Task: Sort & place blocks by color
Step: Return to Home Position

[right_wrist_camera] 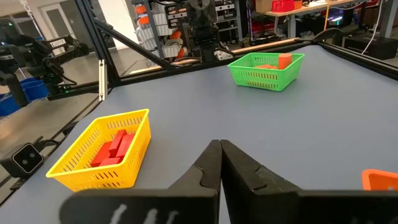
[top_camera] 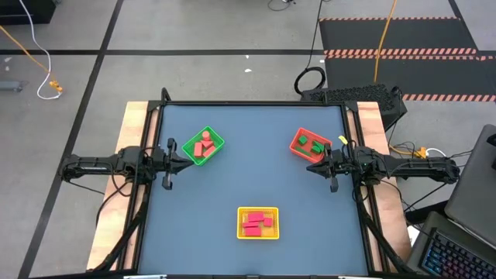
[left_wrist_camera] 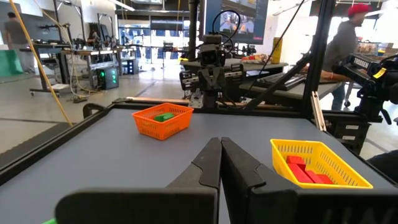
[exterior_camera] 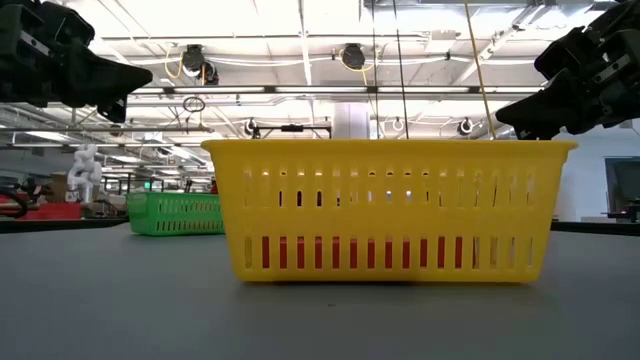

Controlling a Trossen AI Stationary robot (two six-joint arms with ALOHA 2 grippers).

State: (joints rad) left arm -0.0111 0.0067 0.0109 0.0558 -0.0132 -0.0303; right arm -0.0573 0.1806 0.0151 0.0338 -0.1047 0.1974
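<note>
Left wrist view, near to far. Logged left gripper [left_wrist_camera: 221,155] with fingers pressed fully together, gripping nothing. Beyond, logged yellow basket [left_wrist_camera: 283,147] holding crimson blocks [left_wrist_camera: 301,168], then orange basket [left_wrist_camera: 158,128] holding green blocks [left_wrist_camera: 165,116], then the right arm [left_wrist_camera: 211,68] at the far table edge, then a person [left_wrist_camera: 348,37] in the room behind.

Right wrist view, same order. Logged right gripper [right_wrist_camera: 221,158] likewise pinched together, empty. Beyond, found the yellow basket again, then green basket [right_wrist_camera: 261,78] holding salmon blocks [right_wrist_camera: 284,60].

Spotted no block loose on the blue table [top_camera: 256,170].

Risks, judged only. Placed each gripper, by high view, just beside a basket: left by green, right by orange. Could clip a rim while withdrawing, shoving or tipping a light basket and spilling sorted pieces. Rated unlikely, with both grippers well above basket height in low view. Could also fail a colour check, with green blocks lying in orange and salmon in green, if judged by block-to-basket match.

View differences. Got finger state only from the wrist views; cannot read it from high or low. Got gripper height only from low view. Got all three baskets whole at once only from high view. Could not find the orange basket in low view; found there only yellow up close and green behind.
</note>
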